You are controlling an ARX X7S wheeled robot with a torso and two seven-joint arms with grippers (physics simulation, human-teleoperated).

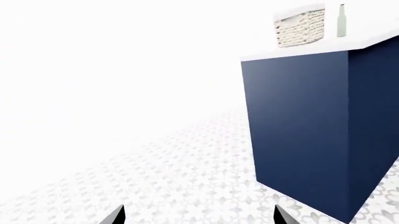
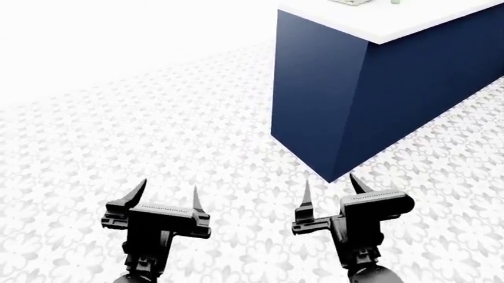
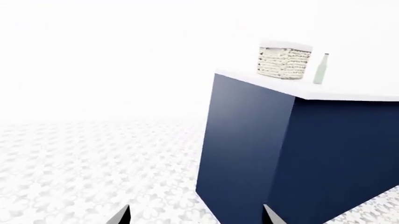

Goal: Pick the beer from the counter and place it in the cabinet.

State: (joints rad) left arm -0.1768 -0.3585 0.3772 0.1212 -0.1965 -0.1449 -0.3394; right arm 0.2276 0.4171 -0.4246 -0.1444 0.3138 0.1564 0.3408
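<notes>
The beer (image 1: pixel 341 21) is a slim pale green bottle, upright on the white counter (image 1: pixel 349 45) beside a woven basket. The right wrist view also catches the beer (image 3: pixel 320 69) on the counter (image 3: pixel 349 91), far ahead and above. In the head view the counter's white top (image 2: pixel 386 23) and navy base show, with just the bottoms of the basket and bottle, at the upper right. My left gripper (image 2: pixel 167 197) and right gripper (image 2: pixel 329 191) hang low over the floor, both open and empty, well short of the counter. The cabinet is out of view.
A cream woven basket (image 3: pixel 283 62) stands on the counter next to the bottle. The counter's navy corner (image 2: pixel 334 177) juts toward my right gripper. White floral floor tiles (image 2: pixel 157 135) spread to the left and front.
</notes>
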